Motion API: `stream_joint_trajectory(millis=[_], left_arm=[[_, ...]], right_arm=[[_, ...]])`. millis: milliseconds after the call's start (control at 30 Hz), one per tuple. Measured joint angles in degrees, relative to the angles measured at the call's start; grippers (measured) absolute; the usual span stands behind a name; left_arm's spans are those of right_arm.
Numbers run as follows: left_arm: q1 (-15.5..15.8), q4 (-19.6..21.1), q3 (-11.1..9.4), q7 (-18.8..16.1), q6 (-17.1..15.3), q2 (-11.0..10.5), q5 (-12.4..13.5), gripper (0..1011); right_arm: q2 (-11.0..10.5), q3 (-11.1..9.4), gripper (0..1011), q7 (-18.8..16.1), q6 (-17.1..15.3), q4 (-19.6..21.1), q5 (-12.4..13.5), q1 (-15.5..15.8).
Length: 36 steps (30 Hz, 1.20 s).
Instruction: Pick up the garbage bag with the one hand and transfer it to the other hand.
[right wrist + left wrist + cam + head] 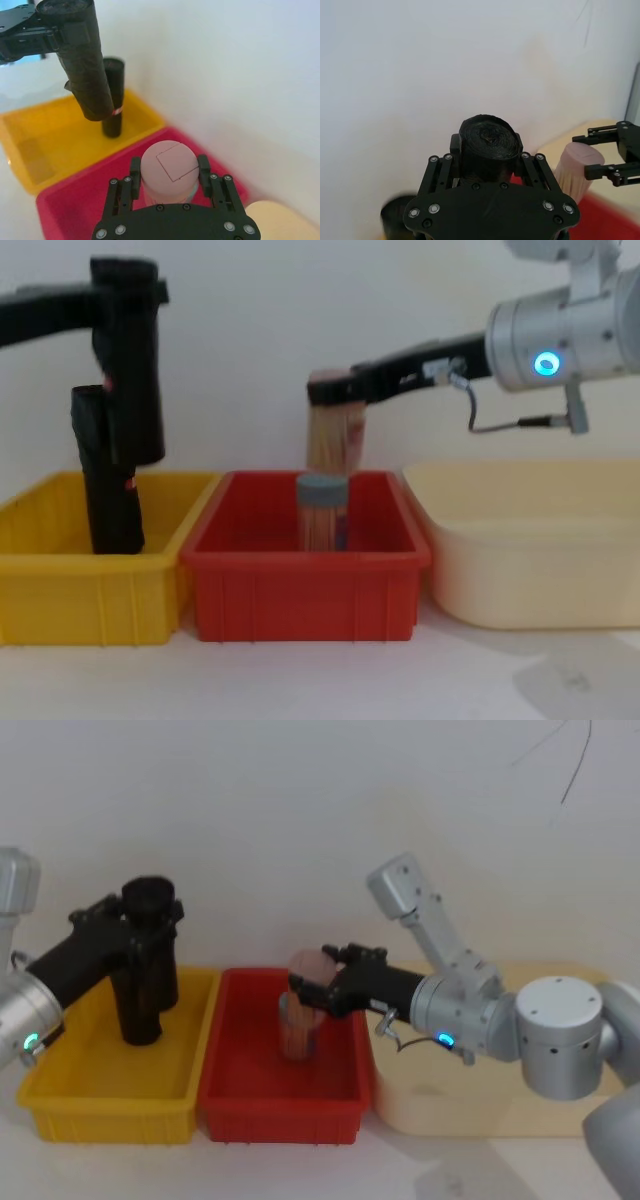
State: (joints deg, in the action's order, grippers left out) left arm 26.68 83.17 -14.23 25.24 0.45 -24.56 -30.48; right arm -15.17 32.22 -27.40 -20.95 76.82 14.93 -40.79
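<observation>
The garbage bag (150, 920) (128, 360), a plain black roll, hangs upright above the yellow bin (110, 1105). My left gripper (130, 925) (487, 145), on the arm with the green-teal ring, is shut on its upper part. The roll's end (489, 135) shows between the fingers. The bag (82, 60) also appears in the right wrist view. My right gripper (315, 975) (169, 167) (325, 390), on the blue-ringed arm, is over the red bin (280, 1105), shut on a pink-capped jar of sticks (167, 165) (335, 435).
A second black roll with red-orange marks (105, 490) (112, 120) stands in the yellow bin beside the held bag. A grey-capped jar of sticks (322, 510) stands in the red bin. A cream tub (530, 560) sits to the right. A white wall lies close behind.
</observation>
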Motion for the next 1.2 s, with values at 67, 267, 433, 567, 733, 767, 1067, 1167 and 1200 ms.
stream_joint_trajectory(millis=[67,267,433,567,733,767,1067,1167,1200], left_arm=[[1.59,-0.13,-0.37,0.72,0.57,0.36,0.0,540],[5.47,-1.71,-1.47,2.95,2.05,1.6,-0.16,540],[9.95,-4.69,-3.1,5.87,3.68,3.57,-0.76,540],[13.15,-7.58,-4.39,8.15,4.97,5.32,-1.25,540],[17.46,-12.37,-6.14,11.56,6.79,8.05,-1.98,540],[18.06,-13.12,-6.4,12.25,7.17,8.46,-2.14,540],[26.29,-26.04,-9.24,19.66,11.46,15.07,-4.04,540],[29.61,-32.51,-9.81,22.64,13.26,18.02,-4.88,540],[30.52,-34.37,-9.92,23.45,13.8,18.8,-5.13,540]], right_arm=[[-0.43,-0.5,663,0.41,0.29,1.06,-0.04,0.04],[-2.6,-2.44,663,2.49,1.15,5.0,-0.97,0.46],[-4.54,-4.05,663,4.24,1.42,7.92,-2.11,1.16],[-6.33,-5.51,663,5.81,1.44,10.3,-3.16,2.07],[-8.88,-7.75,663,7.98,1.29,13.28,-4.54,3.75],[-9.21,-8.06,663,8.39,1.23,13.68,-4.7,4.01],[-14.16,-12.96,663,12.42,0.32,18.44,-6.79,9.02],[-15.47,-14.28,663,13.42,0.12,19.4,-7.32,10.83],[-15.75,-14.54,663,13.69,0.05,19.57,-7.48,11.21]])
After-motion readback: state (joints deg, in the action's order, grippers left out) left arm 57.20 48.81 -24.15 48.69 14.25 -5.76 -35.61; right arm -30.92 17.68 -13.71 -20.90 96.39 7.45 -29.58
